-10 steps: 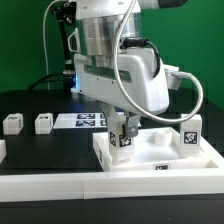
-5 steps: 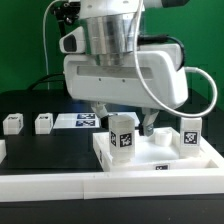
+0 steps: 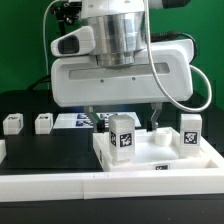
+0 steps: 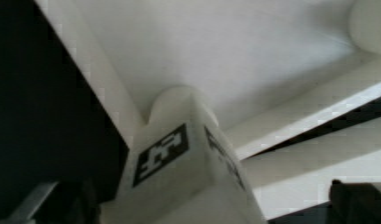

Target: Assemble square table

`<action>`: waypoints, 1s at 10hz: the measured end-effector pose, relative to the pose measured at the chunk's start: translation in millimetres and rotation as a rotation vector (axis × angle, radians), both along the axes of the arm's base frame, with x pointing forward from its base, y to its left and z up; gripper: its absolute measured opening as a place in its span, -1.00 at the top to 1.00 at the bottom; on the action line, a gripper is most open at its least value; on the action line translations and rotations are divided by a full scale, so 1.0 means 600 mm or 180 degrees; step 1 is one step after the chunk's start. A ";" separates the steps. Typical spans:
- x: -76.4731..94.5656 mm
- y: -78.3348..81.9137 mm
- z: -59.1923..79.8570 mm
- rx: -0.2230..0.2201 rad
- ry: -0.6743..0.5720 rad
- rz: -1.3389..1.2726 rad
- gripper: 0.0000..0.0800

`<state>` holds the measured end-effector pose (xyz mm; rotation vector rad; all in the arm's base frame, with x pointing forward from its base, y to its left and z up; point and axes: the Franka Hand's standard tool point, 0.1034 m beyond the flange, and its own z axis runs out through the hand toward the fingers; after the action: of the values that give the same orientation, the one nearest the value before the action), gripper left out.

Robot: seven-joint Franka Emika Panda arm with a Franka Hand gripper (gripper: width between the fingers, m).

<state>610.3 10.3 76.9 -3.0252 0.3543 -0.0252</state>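
Observation:
The square table top [image 3: 160, 152] lies flat on the black table at the exterior view's right. One leg [image 3: 122, 136] stands upright on its near left corner and another leg [image 3: 190, 135] on its right corner. Two loose legs [image 3: 12, 123] [image 3: 43, 123] lie at the left. My gripper [image 3: 127, 119] hangs over the near left leg, open, its fingers [image 3: 155, 119] apart on either side and not touching it. In the wrist view the tagged leg [image 4: 183, 160] rises from the top [image 4: 258, 50] between my gripper's [image 4: 205, 205] dark fingertips [image 4: 356, 198].
The marker board [image 3: 80, 121] lies behind the top, between it and the loose legs. A long white rail [image 3: 100, 184] runs along the front edge. A green wall stands behind the arm.
The hand has turned about its vertical axis until its broad side faces the camera. The fingers, close around the near left leg a second ago, now stand apart from it. The leg stays upright.

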 end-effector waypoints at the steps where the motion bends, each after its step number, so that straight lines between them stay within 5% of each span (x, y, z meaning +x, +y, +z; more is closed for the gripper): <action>1: 0.000 0.001 0.000 -0.0024 -0.0019 0.0291 -0.62; 8: 0.000 -0.009 0.000 -0.0099 -0.0107 0.1503 -0.62; 10: 0.000 -0.009 0.000 -0.0100 -0.0106 0.1483 0.02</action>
<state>610.0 4.9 76.7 -3.0502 -0.3592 -0.0465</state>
